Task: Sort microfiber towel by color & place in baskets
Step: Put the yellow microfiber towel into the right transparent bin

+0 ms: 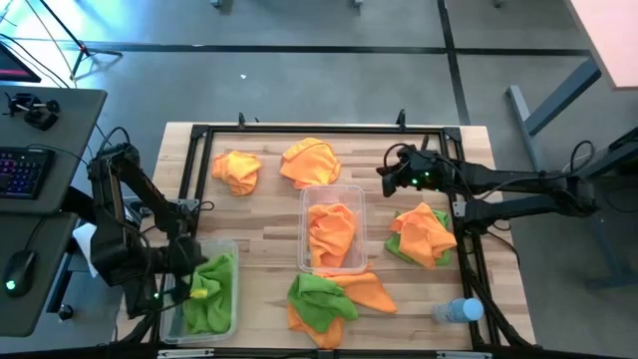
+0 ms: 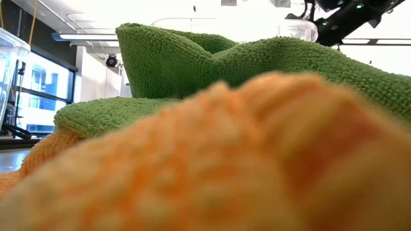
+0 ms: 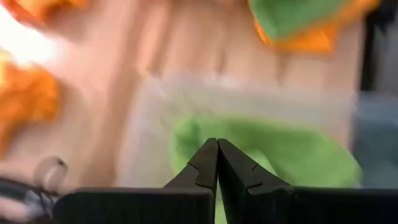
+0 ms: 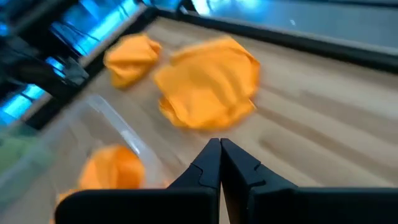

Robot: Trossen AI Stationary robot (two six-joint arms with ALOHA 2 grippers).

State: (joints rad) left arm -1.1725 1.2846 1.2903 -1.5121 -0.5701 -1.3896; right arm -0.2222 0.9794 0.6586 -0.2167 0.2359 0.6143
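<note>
On top of the wooden table (image 1: 264, 214), inside a black frame (image 1: 299, 131), lie the towels and two clear bins. From above, the middle bin (image 1: 333, 191) stands lengthwise at the table's centre and holds crumpled orange towels (image 1: 332, 231). The left bin (image 1: 223, 246) sits at the near left corner with green towels (image 1: 212, 289) in it. The left arm (image 1: 130, 214) reaches in from the left side, and the left gripper (image 1: 189, 289) hangs over the left bin; its wrist view shows the fingers pressed together, empty, above the green cloth there (image 3: 292, 149). The right arm (image 1: 518, 189) stretches in from the right, and the right gripper (image 1: 384, 172) hovers just beyond the middle bin's far right corner; its wrist view shows the tips (image 4: 219, 149) pressed together with nothing between them, pointing toward the big orange towel (image 4: 208, 81).

Loose piles are spread about the table. A mixed heap (image 1: 334, 297), green over orange, lies just in front of the middle bin and fills the low view, green folds (image 2: 192, 64) behind a blurred orange one (image 2: 257, 160). A right pile (image 1: 421, 235) of orange on green lies beside the middle bin. At the far side, the big orange towel (image 1: 309, 160) lies just behind the middle bin, and a smaller orange towel (image 1: 237, 170) lies to its left. A water bottle (image 1: 457, 311) with a blue cap lies near the front right corner
</note>
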